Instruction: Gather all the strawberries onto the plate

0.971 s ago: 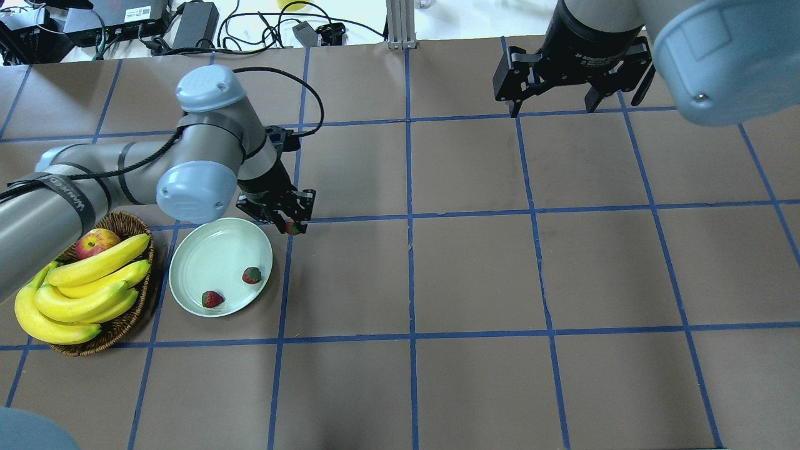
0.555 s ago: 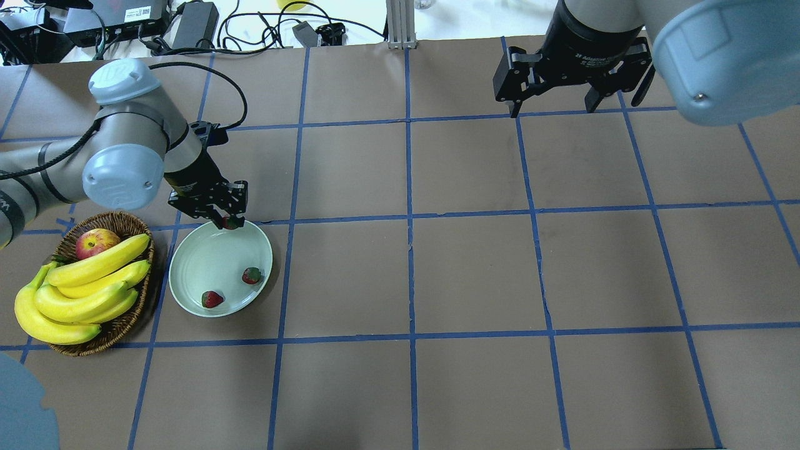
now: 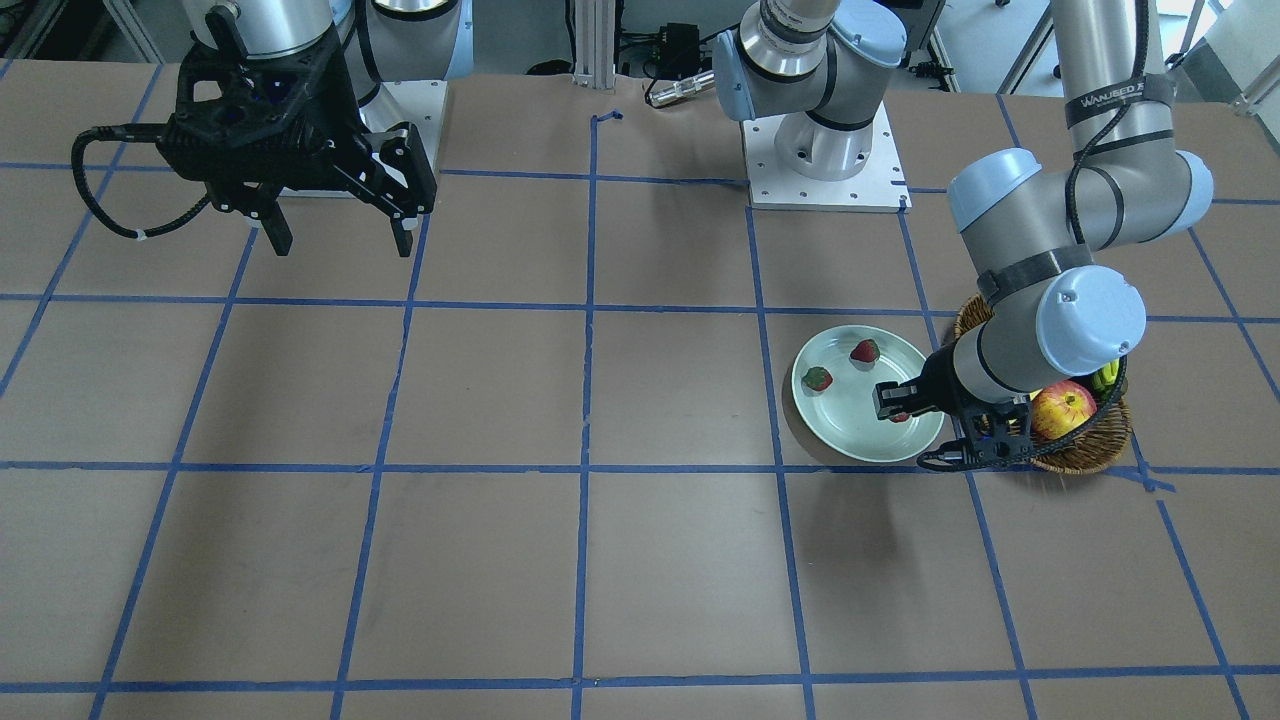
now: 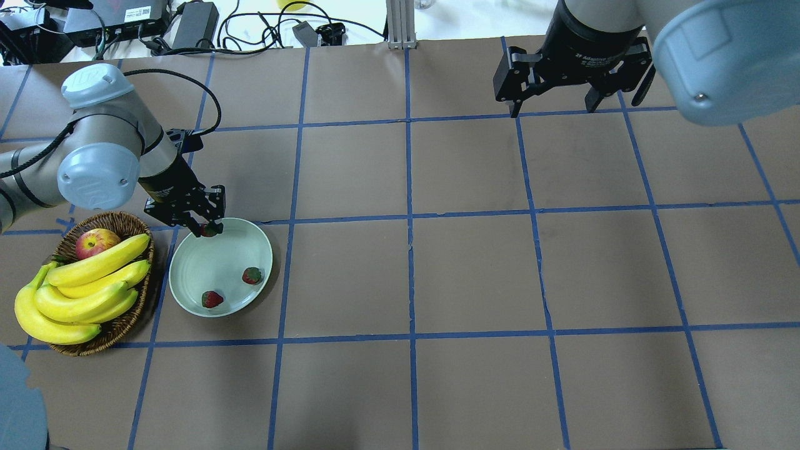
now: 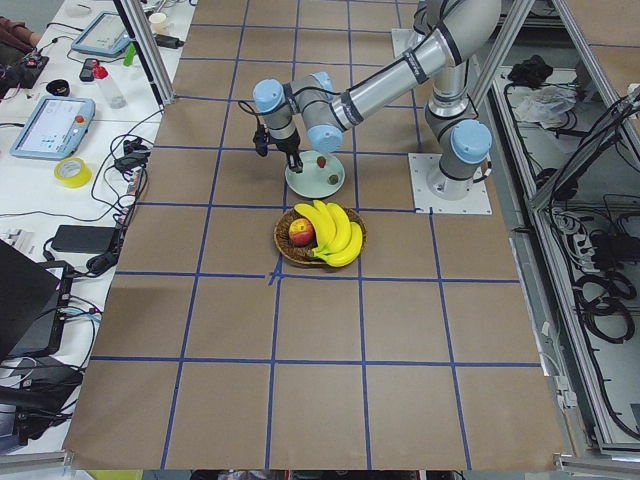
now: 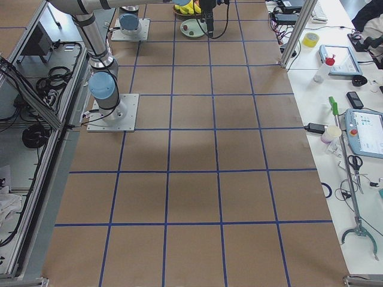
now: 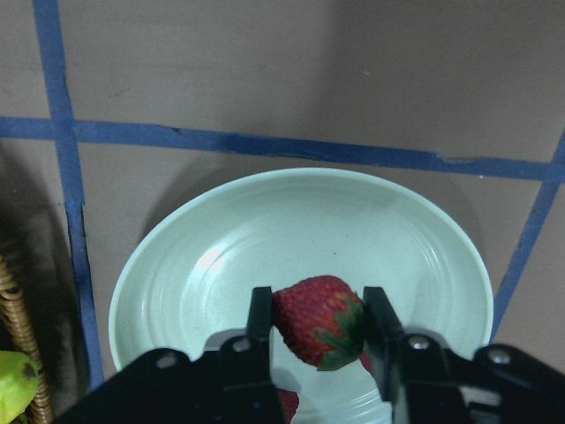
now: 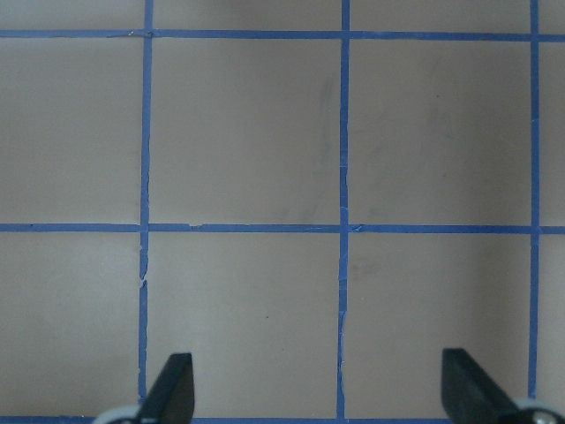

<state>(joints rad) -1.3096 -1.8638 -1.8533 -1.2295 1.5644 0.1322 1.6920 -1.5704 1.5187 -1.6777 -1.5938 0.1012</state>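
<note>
My left gripper (image 4: 209, 229) is shut on a red strawberry (image 7: 318, 320) with a green cap and holds it just above the far-left rim of the pale mint plate (image 4: 200, 262). In the front view the gripper (image 3: 897, 410) hangs over the plate's (image 3: 850, 425) near right side. Two more strawberries lie in the plate, one (image 4: 252, 275) at the right and one (image 4: 212, 299) at the near edge; they also show in the front view (image 3: 865, 351) (image 3: 818, 379). My right gripper (image 4: 572, 103) is open and empty, high over the far right of the table.
A brown wicker basket (image 4: 128, 325) with bananas (image 4: 81, 294) and a red-yellow apple (image 4: 95, 242) stands just left of the plate, close to my left arm's wrist. Cables and power bricks (image 4: 194, 25) lie beyond the table's far edge.
My left gripper has carried the strawberry leftward, from over the table right of the plate to above its far-left rim. The right arm has not moved.
</note>
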